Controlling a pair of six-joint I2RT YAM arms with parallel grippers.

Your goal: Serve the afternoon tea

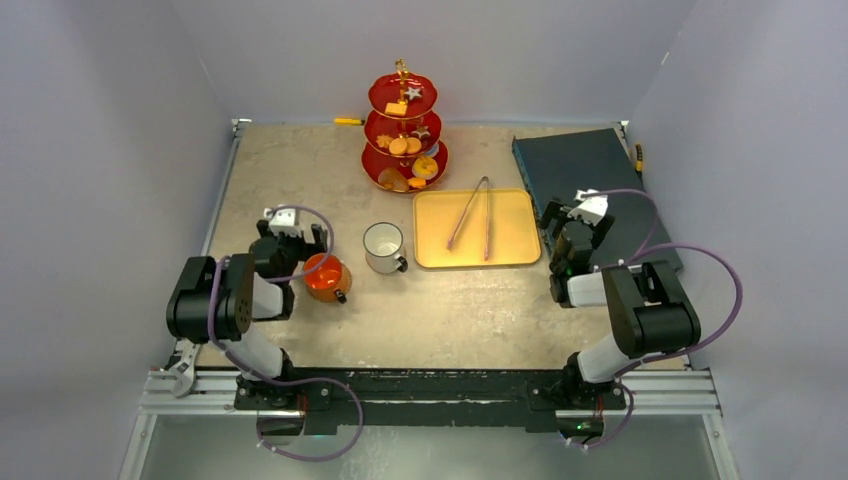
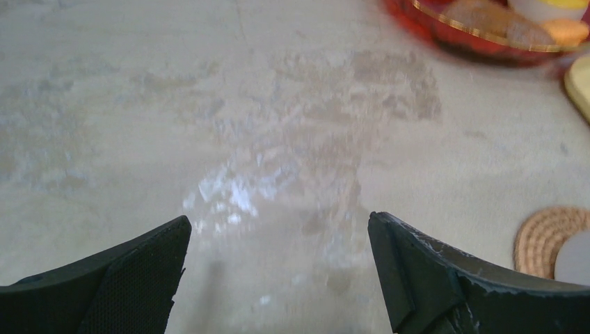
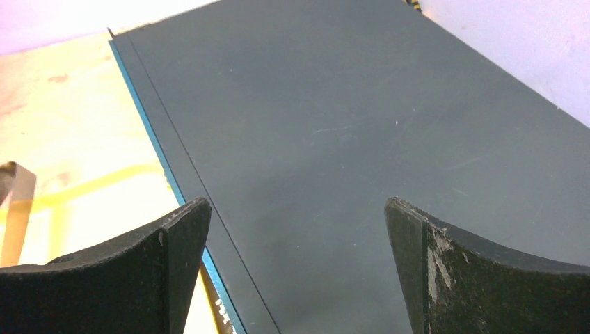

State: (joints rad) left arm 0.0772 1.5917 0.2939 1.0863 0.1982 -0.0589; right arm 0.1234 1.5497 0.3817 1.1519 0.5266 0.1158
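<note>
The red three-tier stand (image 1: pixel 404 128) with a gold handle stands at the back centre and carries several small pastries and biscuits (image 1: pixel 412 146). Its bottom tier shows in the left wrist view (image 2: pixel 480 31). The orange mug (image 1: pixel 325 277) sits just right of my left wrist. The white mug (image 1: pixel 383 247) stands between it and the tray; its edge (image 2: pixel 576 257) shows on a woven coaster (image 2: pixel 546 235). My left gripper (image 1: pixel 289 224) (image 2: pixel 278 229) is open and empty over bare table. My right gripper (image 1: pixel 579 210) (image 3: pixel 298 209) is open and empty over a dark box.
A flat yellow tray (image 1: pixel 505 245) (image 3: pixel 69 139) holds metal tongs (image 1: pixel 470 214), right of the white mug. A dark grey box (image 1: pixel 585 165) (image 3: pixel 362 125) lies at the back right. Small yellow objects lie at the back edge (image 1: pixel 348 121) and far right (image 1: pixel 640 155).
</note>
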